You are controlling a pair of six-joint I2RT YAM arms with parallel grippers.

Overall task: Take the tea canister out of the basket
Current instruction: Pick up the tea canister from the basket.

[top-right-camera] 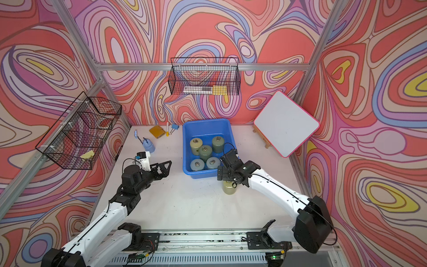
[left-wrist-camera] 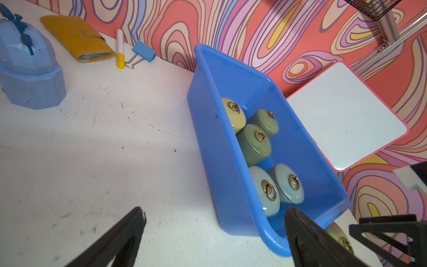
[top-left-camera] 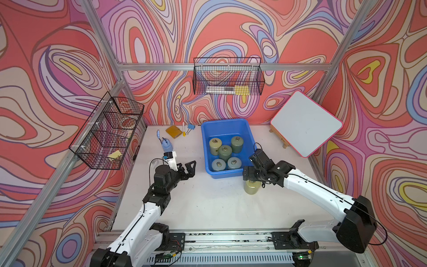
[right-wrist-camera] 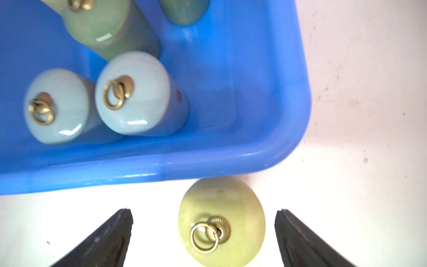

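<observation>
Yellow-green canister [right-wrist-camera: 221, 222], brass ring on lid, upright beside basket [right-wrist-camera: 231, 166] between spread right fingers [right-wrist-camera: 104, 240]; left fingers [left-wrist-camera: 120, 235] spread too

Yellow-green tea canister [right-wrist-camera: 221, 208], brass ring on its lid, stands upright outside the basket [top-left-camera: 221, 173], just beside its near right corner. Basket: bright blue plastic tub, far centre. Five more canisters [top-left-camera: 225, 151] stand upright inside it.

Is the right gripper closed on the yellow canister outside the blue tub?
No, the right gripper is open, its jaws standing apart on both sides of the yellow canister.
</observation>
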